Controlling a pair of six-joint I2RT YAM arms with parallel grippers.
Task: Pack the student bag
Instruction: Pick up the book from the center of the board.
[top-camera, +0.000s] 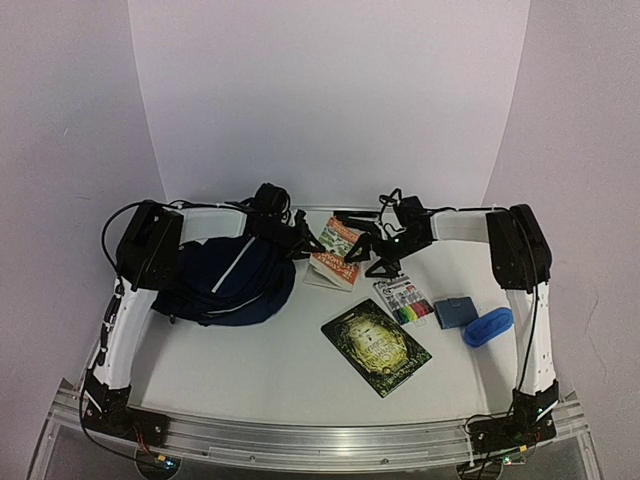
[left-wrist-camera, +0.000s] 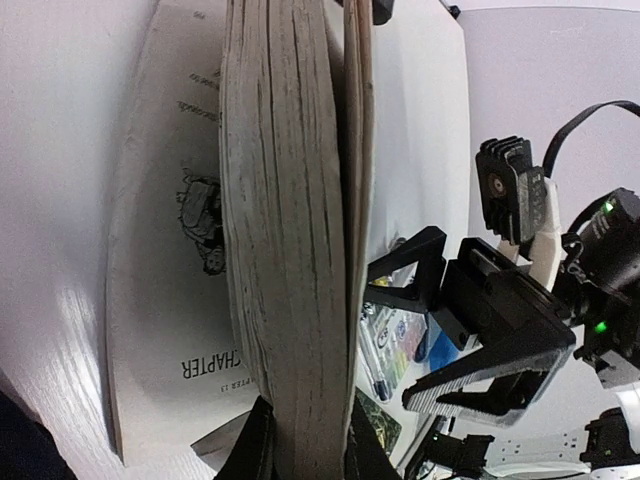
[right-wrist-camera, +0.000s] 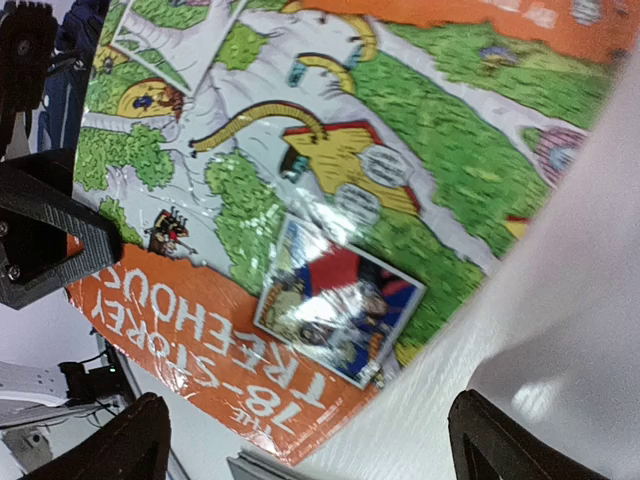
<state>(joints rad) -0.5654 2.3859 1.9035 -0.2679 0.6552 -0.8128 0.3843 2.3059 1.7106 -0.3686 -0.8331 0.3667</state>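
Navy-blue striped fabric backpack, the student bag (top-camera: 232, 282), is slumped at the left rear of the white tabletop (top-camera: 280, 370), close against your left arm. Left gripper (left-wrist-camera: 305, 447) sits just right of it, pinched onto the page block of the orange-and-green paperback book (top-camera: 335, 255). Right gripper (right-wrist-camera: 318, 442), further right, is spread wide over the cover and holds nothing. Bag lies directly left of the held book. Your left arm is nearer, so the carry likely goes leftward.

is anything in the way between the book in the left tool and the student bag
Nothing visible. The book is right beside the student bag, with only the left tool gripping it over the gap. The right tool stands open on the far side.
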